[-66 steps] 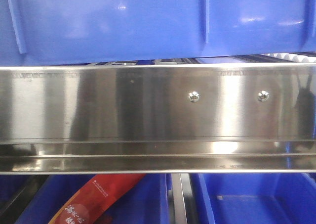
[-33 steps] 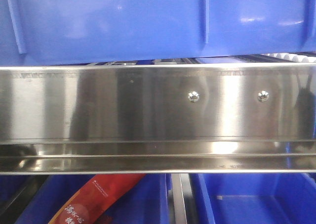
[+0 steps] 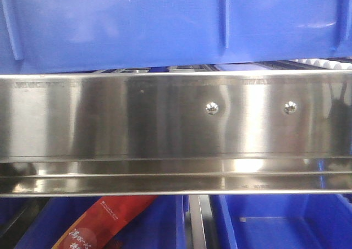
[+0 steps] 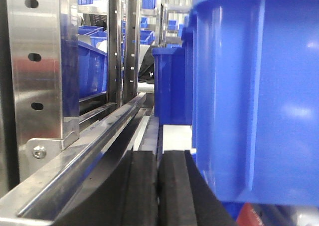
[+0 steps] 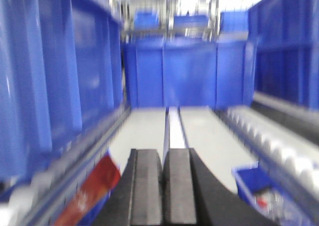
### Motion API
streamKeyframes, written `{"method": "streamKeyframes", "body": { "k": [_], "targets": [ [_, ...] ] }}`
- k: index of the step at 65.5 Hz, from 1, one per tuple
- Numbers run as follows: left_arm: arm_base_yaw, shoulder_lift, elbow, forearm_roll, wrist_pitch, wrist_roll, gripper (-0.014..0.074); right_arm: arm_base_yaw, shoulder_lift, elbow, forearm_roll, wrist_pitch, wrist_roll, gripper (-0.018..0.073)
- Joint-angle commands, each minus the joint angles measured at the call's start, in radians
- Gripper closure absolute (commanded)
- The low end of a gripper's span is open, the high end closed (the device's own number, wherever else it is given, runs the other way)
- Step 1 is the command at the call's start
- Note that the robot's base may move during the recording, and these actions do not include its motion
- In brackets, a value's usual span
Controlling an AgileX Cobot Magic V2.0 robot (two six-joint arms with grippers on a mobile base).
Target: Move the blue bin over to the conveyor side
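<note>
Showing the large bright-blue glossy plastic bin (image 3: 165, 23), thinly ribbed, at the stainless-steel rack, with both end effectors closed and empty.

Front view: the bin's long side wall fills the top of the view, its lower edge just above a broad polished steel rail (image 3: 137, 117) bearing two round bolt heads (image 3: 212, 109); pale rollers (image 3: 324, 64) show behind the rail at right. Beneath the rail lie further blue crates (image 3: 286, 221) and a red packet (image 3: 104, 224) with white lettering. Left wrist view: the left end effector (image 4: 158, 186) has its black foam pads pressed together on nothing, just beside the bin's wall on its right; a perforated steel upright (image 4: 37, 71) stands at left. Right wrist view, blurred: the right end effector (image 5: 163, 186) has its pads nearly meeting, gripping nothing, with blue crate walls left and ahead.
</note>
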Motion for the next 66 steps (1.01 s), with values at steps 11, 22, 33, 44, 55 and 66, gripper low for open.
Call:
{"method": "streamKeyframes", "body": {
  "k": [11, 22, 33, 44, 55, 66],
  "targets": [
    [-0.006, 0.017, -0.291, -0.014, 0.181, 0.002, 0.0614, -0.002, -0.005, -0.167, 0.004, 0.087, -0.001, 0.0647],
    [-0.015, 0.126, -0.524, -0.014, 0.375, 0.002, 0.0521, -0.002, 0.024, -0.377, 0.004, 0.221, -0.001, 0.0647],
    [-0.047, 0.278, -0.724, -0.006, 0.483, 0.049, 0.0290, -0.002, 0.155, -0.561, 0.004, 0.231, -0.001, 0.0646],
    [-0.055, 0.471, -0.886, -0.006, 0.494, 0.064, 0.0147, -0.002, 0.310, -0.715, 0.004, 0.282, -0.001, 0.0625],
    [-0.125, 0.615, -0.987, 0.006, 0.497, 0.064, 0.0118, -0.002, 0.419, -0.784, 0.004, 0.283, -0.001, 0.0464],
    [-0.185, 0.745, -1.075, 0.008, 0.542, 0.064, 0.0120, -0.002, 0.485, -0.806, 0.004, 0.281, -0.001, 0.0105]
  ]
}}
